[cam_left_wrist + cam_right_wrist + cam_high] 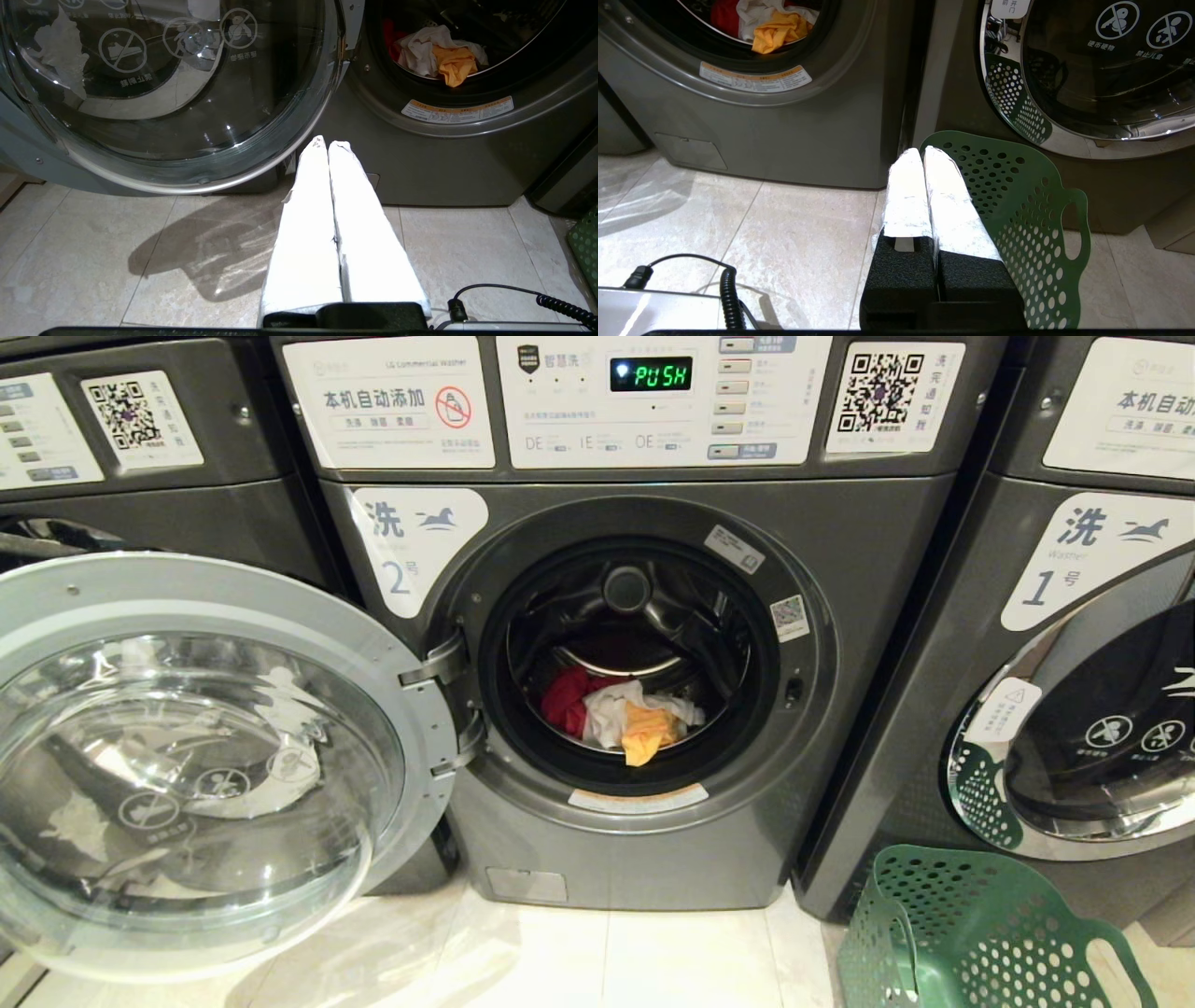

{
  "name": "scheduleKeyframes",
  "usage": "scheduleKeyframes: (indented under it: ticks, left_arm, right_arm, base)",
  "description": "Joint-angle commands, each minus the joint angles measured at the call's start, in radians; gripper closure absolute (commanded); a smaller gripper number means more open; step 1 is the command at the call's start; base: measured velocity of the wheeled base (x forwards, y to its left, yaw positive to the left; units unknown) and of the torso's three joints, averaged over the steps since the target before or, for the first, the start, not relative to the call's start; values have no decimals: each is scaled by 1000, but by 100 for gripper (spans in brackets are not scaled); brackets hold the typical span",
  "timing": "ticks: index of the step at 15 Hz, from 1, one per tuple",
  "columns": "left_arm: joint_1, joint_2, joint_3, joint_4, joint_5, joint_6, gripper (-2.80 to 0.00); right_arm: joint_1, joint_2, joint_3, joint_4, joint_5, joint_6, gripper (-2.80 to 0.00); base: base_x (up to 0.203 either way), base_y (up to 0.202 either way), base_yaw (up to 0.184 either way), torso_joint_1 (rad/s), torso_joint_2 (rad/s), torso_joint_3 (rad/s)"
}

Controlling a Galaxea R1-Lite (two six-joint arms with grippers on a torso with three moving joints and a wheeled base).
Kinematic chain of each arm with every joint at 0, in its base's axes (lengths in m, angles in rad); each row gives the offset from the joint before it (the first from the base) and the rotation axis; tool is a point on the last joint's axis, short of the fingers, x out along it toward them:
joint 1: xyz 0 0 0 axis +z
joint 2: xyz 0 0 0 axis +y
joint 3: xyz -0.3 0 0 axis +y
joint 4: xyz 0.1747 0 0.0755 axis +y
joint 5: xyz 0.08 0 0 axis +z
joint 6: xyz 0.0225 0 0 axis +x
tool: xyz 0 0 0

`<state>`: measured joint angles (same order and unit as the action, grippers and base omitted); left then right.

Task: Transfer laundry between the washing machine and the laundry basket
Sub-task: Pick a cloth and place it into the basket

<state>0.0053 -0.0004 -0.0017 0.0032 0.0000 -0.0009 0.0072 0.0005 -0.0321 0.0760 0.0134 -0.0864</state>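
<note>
The laundry (pixel 621 714), red, white and yellow-orange, lies heaped at the front lip of the drum of the washing machine (pixel 653 644) marked 2, whose door (pixel 201 756) hangs wide open. The green laundry basket (pixel 971 933) stands on the floor (pixel 607 961) by the neighbouring machine (pixel 1074 663). My left gripper (pixel 327 145) and right gripper (pixel 921 153) hang low over the tiles, fingers pressed together, holding nothing.

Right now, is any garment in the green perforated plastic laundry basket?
Cannot tell: only part of the green perforated plastic laundry basket shows; the red, white and yellow-orange garments lie in the dark grey front-loading washing machine.
</note>
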Motion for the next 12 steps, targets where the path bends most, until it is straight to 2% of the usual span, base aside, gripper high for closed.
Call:
scheduleKeyframes:
  ticks: [1, 4, 12]
  left_arm:
    - [1, -1, 0, 0, 0, 0, 0]
    - [1, -1, 0, 0, 0, -1, 0]
    - [1, -1, 0, 0, -2, -4, 0]
  right_arm:
    - [0, 1, 0, 1, 0, -1, 0]
    - [0, 1, 0, 1, 0, -1, 0]
    - [0, 1, 0, 1, 0, -1, 0]
  base:
    - [0, 0, 0, 0, 0, 0]
    - [0, 0, 0, 6, 3, -86]
    - [0, 0, 0, 2, 4, -191]
